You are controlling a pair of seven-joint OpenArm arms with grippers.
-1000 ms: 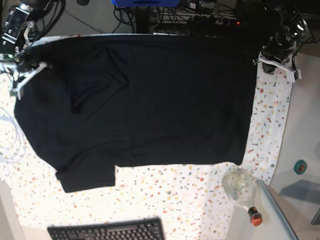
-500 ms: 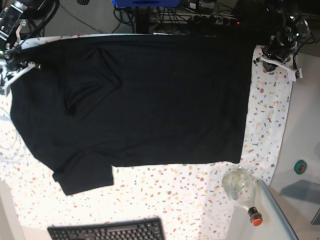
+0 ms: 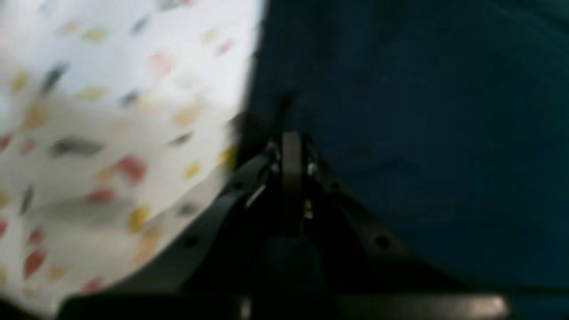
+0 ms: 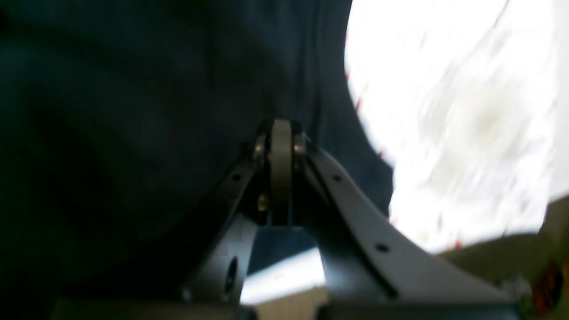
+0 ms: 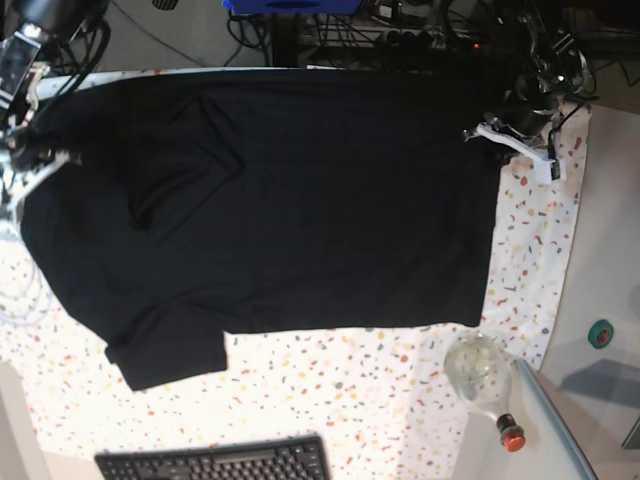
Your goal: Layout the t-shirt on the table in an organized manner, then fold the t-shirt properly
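Your right gripper (image 5: 28, 150) is shut and empty over the t-shirt (image 5: 270, 200) at the table's (image 5: 330, 400) left edge. Your left gripper (image 5: 480, 132), empty too, has swung inward. Only base view shows the keyboard (image 5: 215, 462).

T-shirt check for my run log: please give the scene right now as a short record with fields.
garment: black t-shirt, spread flat, one sleeve toward the near side
surface: speckled table
left hand: shut and empty, over the t-shirt's right edge
right hand: shut and empty, over the t-shirt at the opposite end
other items: keyboard, clear bottle
fold: not started
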